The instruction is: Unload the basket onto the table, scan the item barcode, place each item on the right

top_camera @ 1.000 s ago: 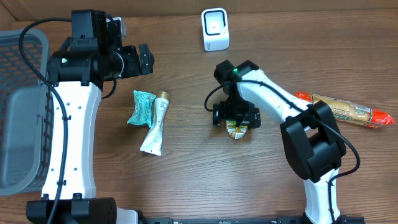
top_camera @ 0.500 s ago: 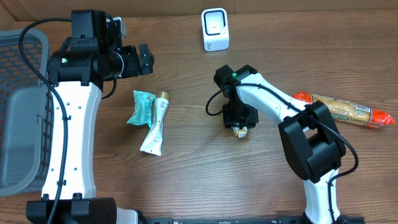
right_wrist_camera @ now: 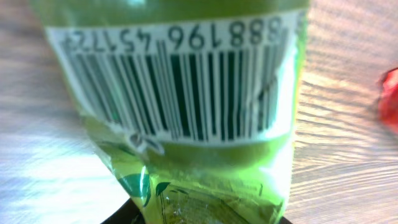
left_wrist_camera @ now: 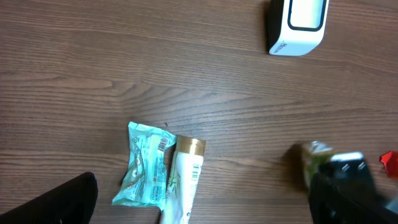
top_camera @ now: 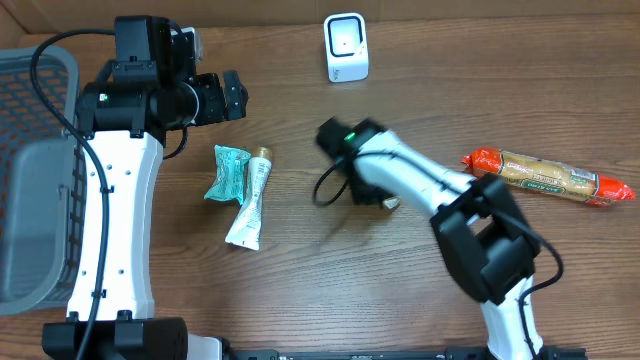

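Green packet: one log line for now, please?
right gripper: opening around green packet | barcode: faces wrist camera | left gripper: open | white scanner: apart

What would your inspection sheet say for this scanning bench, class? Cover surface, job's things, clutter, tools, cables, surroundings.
Surface: wooden table, bare grain.
Job's things: green packet, barcode facing right wrist camera; white scanner at far edge.
Clutter: teal packet touching white tube; sausage pack.
Tools: left tool open, empty; right tool opening around green packet.
Cables: black cable looped by right tool.
Surroundings: grey basket at left.
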`<control>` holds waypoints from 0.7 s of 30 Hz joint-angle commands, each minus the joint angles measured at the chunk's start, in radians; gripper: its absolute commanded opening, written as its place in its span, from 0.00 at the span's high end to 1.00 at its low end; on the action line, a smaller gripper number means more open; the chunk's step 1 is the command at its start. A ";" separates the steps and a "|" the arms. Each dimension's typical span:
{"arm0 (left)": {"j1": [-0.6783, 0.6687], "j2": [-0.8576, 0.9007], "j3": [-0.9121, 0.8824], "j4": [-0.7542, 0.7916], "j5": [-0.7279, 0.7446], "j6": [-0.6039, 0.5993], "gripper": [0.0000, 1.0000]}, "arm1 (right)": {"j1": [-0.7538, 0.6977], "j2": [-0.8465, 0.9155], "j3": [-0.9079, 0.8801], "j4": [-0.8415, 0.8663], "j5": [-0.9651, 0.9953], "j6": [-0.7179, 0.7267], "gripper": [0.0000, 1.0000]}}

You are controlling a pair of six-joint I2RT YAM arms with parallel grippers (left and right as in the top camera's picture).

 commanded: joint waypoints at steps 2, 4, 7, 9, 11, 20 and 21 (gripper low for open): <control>-0.002 -0.003 0.009 0.003 0.008 0.023 0.00 | 0.124 -0.012 0.039 0.002 0.217 0.024 0.33; -0.002 -0.003 0.009 0.003 0.008 0.023 0.00 | 0.152 -0.012 0.039 -0.005 0.190 0.023 0.15; -0.002 -0.003 0.009 0.003 0.008 0.023 0.00 | 0.179 -0.013 0.041 -0.023 0.141 0.019 0.11; -0.002 -0.003 0.009 0.003 0.008 0.023 0.01 | 0.182 -0.015 0.054 -0.050 0.099 0.020 0.12; -0.002 -0.003 0.009 0.003 0.008 0.023 0.00 | 0.167 -0.028 0.082 -0.083 0.044 0.024 0.13; -0.002 -0.003 0.009 0.003 0.008 0.023 0.00 | -0.114 -0.264 0.116 -0.060 -0.327 -0.069 0.21; -0.002 -0.003 0.009 0.003 0.008 0.023 0.00 | -0.151 -0.279 0.116 -0.060 -0.394 -0.121 0.21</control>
